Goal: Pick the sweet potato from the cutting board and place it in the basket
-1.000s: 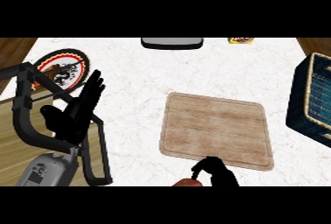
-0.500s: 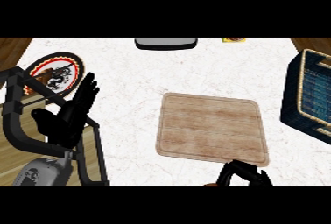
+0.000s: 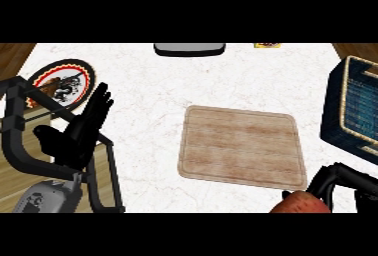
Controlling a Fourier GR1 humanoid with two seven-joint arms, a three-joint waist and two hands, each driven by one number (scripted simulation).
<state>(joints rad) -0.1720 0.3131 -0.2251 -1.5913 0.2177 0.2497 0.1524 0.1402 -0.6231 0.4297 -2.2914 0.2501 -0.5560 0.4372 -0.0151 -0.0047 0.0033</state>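
Okay, my left hand [image 3: 77, 131] rests open at left, fingers straight. Cutting board [image 3: 242, 146] sits bare mid-frame. Lower right, my right hand [image 3: 341, 181] seems curled round the sweet potato [image 3: 299, 204]; basket [image 3: 353, 109] far right.

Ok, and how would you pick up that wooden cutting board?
Take the cutting board by its left edge, coming from the left, where bare counter lies beside it. It lies flat and thin, so fingers probably must slip under.
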